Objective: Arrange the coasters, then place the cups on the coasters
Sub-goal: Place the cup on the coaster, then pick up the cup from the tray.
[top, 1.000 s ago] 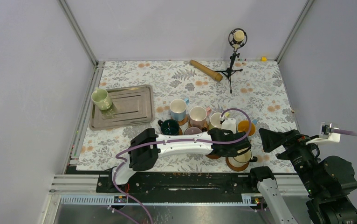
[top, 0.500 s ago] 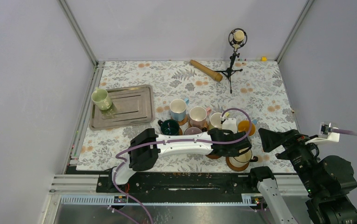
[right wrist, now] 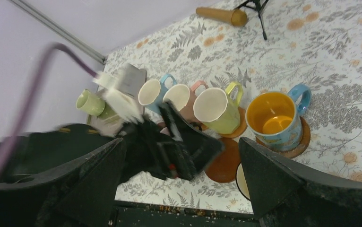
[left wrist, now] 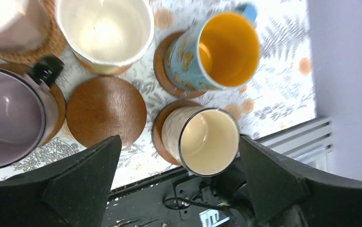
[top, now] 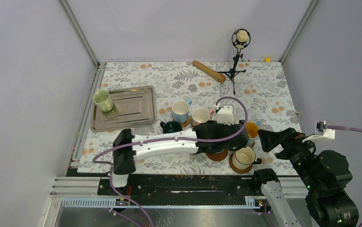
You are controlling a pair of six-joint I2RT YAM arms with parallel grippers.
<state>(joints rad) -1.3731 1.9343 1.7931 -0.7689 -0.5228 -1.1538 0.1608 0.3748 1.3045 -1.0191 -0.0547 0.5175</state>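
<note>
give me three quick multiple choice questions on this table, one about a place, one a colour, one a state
1. Where does the light green mug stand? A at the far right; B on the metal tray; C at the near edge, in the middle.
2. What colour is the inside of the blue mug? A yellow; B white; C black.
3. The coaster next to the beige mug is: A cracked in two; B under a mug; C bare.
Answers: 1 B, it sits at the tray's left end. 2 A, its inner wall shows yellow. 3 C, its whole top shows.
</note>
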